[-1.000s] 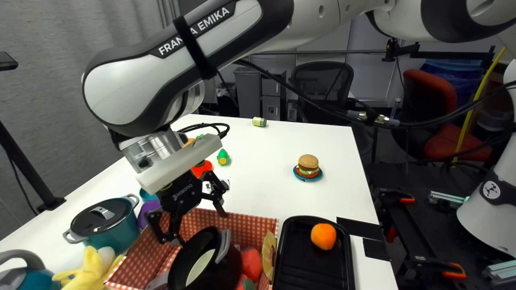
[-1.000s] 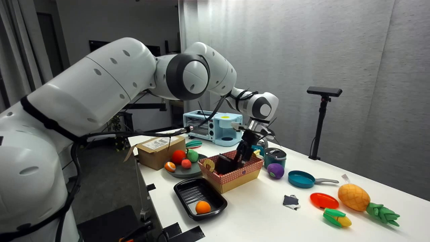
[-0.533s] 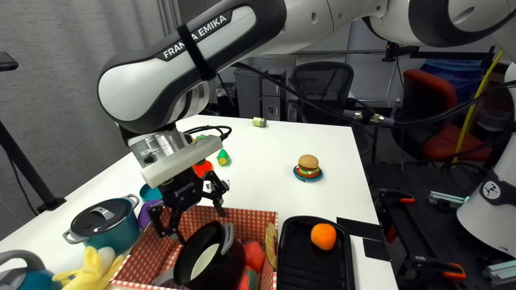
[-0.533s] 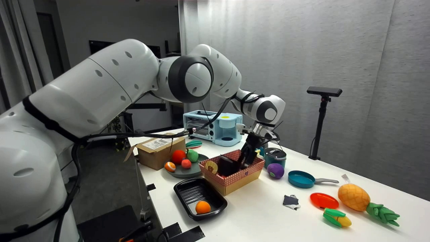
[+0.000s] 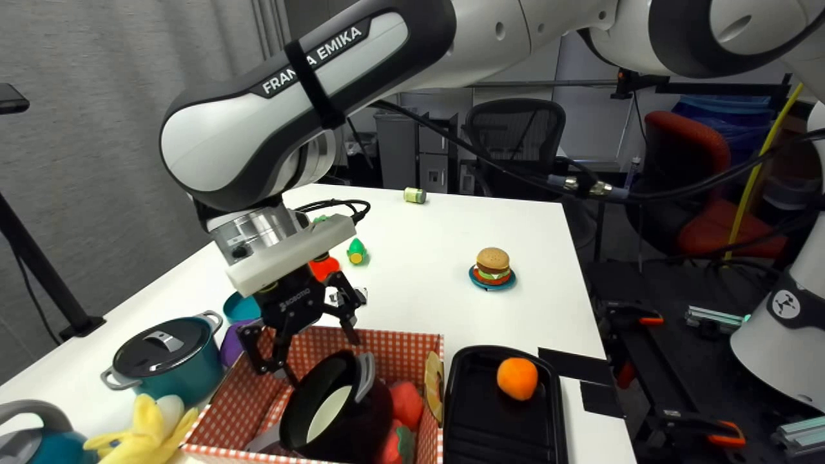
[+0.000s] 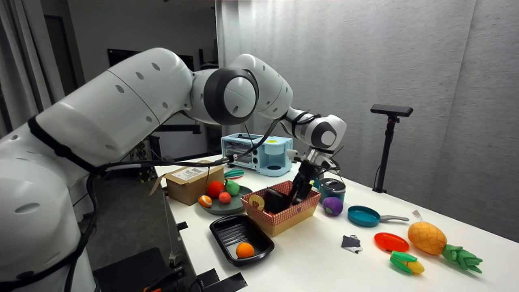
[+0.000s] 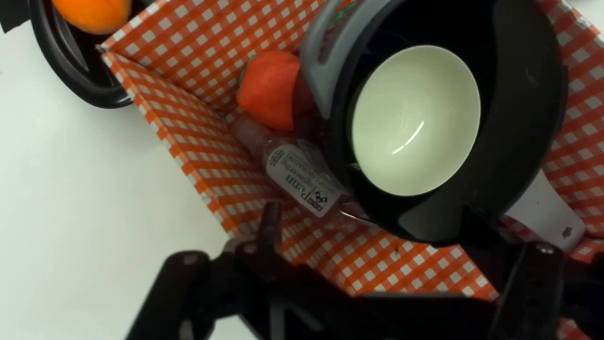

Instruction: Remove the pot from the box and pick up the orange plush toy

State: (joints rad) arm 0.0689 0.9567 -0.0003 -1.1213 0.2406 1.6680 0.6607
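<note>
The black pot [image 5: 364,422] with grey handles sits tilted inside the red checked box [image 5: 399,354]; both also show in an exterior view, pot [image 6: 275,200] and box [image 6: 286,216]. In the wrist view the pot [image 7: 519,94] holds a pale round bowl [image 7: 415,123]. My gripper [image 5: 324,361] is open over the box. In the wrist view one finger of the gripper [image 7: 373,215] overlaps the pot's rim; the other is apart, near the box wall. Whether the first finger touches the pot is unclear. A round orange plush toy [image 5: 517,378] lies in the black tray.
The black tray [image 5: 477,419] stands beside the box. Around it are a lidded teal pot [image 5: 174,367], a yellow plush [image 5: 145,428], a purple plush [image 6: 332,206] and a grey plate [image 6: 221,209] of toy fruit. Red plush [image 7: 271,89] and a clear bottle [image 7: 302,177] lie in the box.
The arm has moved a little to the right in both exterior views, slowing in the last half second. The box, with the pot in it, has shifted slightly the same way. The gripper stays open.
</note>
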